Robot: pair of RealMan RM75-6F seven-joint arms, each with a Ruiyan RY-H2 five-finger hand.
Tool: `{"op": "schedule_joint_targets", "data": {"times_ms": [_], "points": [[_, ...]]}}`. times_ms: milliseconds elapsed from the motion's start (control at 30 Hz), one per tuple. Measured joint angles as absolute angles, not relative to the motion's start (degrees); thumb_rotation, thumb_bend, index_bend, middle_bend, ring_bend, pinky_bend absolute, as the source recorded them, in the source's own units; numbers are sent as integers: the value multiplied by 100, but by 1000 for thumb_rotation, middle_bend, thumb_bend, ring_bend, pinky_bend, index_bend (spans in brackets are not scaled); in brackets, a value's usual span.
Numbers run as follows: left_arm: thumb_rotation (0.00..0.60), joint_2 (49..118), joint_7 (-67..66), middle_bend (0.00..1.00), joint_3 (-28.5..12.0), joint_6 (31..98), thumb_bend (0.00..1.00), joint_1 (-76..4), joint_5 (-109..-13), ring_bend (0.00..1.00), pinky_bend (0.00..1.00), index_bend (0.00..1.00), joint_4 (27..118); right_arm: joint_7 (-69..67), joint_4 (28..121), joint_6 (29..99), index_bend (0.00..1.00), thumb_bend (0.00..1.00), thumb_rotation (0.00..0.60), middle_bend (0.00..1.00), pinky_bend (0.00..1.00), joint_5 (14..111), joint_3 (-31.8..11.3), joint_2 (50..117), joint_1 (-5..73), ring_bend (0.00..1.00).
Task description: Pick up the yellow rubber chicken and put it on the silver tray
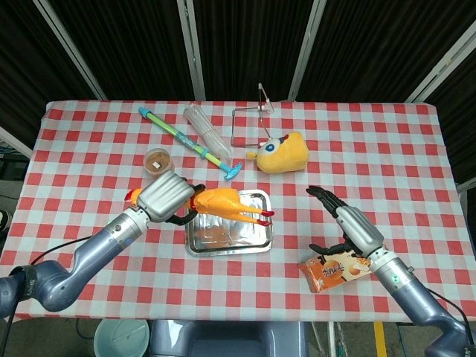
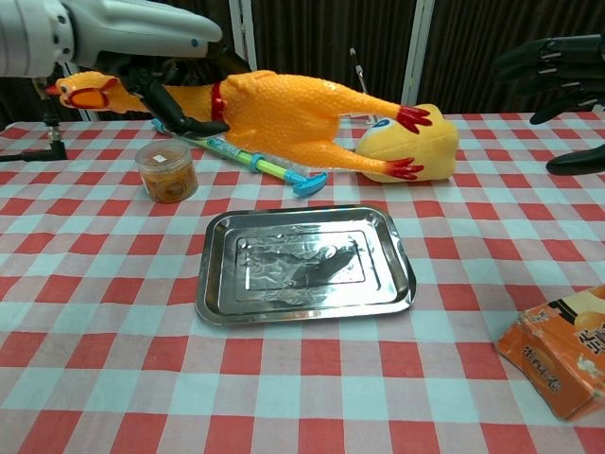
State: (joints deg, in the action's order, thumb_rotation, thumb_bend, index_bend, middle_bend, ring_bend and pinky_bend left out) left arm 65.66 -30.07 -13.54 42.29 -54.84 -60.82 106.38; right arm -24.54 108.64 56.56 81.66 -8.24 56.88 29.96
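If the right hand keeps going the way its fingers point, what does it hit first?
Probably nothing close. The right hand is open, fingers aimed up-left toward the yellow plush toy, with bare checkered tablecloth between; the toy would be first, though depth is unclear.

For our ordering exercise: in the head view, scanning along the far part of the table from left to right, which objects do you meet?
Green and blue water squirter → clear plastic bottle → wire stand → yellow plush toy. The small snack jar lies below the squirter's span, so it is left out.
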Motion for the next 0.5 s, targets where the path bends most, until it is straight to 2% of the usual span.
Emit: {"op": "schedule_joint_targets", "data": {"times_ms": [233,500], "points": [[600,7108,-3697,589,-1307,4258,793,-6189,-5143,537,624,501,10572,-1693,10943,5419,0,236,600,32,136,7355,-1023,6022,3270,20],[600,7618,-4442,591,-1187,4907,786,-6711,-4360,538,624,502,10563,-828,11029,5313,0,236,600,32,134,6520,-1151,6454,3565,47]]}}
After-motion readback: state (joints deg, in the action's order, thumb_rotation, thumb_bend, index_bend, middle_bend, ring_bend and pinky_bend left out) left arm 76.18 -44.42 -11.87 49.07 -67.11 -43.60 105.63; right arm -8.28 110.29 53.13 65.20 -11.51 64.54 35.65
